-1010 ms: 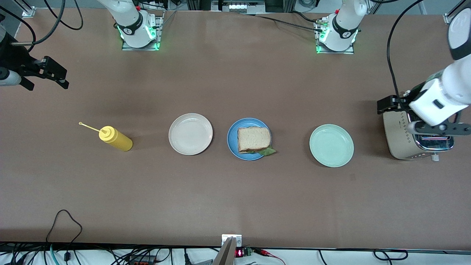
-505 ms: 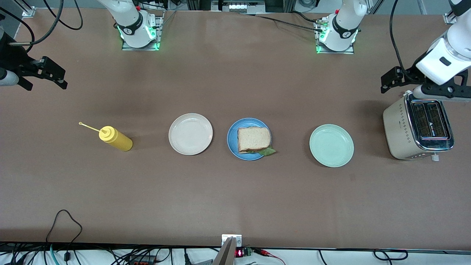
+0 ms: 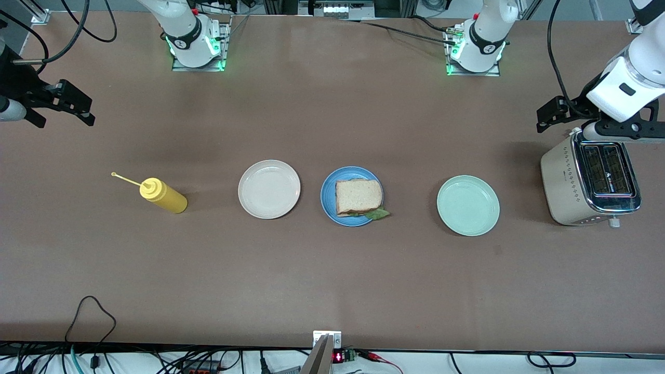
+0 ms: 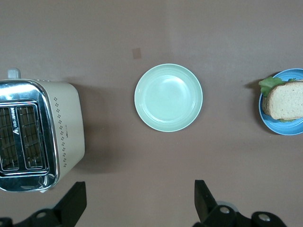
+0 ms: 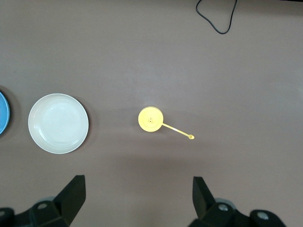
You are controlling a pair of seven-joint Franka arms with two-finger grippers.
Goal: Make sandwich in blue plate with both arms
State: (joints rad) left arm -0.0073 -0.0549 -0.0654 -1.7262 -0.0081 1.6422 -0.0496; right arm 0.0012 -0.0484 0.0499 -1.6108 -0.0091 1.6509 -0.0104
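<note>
Left pincer (image 4: 137,203) hangs wide over bare table beside the toaster (image 3: 589,183); right pincer (image 5: 137,201) wide, raised at its table end.

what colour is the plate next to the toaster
Pale mint green plate, standing bare beside the toaster; the left wrist view shows it best.

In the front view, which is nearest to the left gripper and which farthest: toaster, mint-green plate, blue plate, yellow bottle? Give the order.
From the left gripper:
1. toaster, just below it, at the left arm's end.
2. mint-green plate, beside the toaster.
3. blue plate, mid-table.
4. yellow bottle, toward the right arm's end.
</note>
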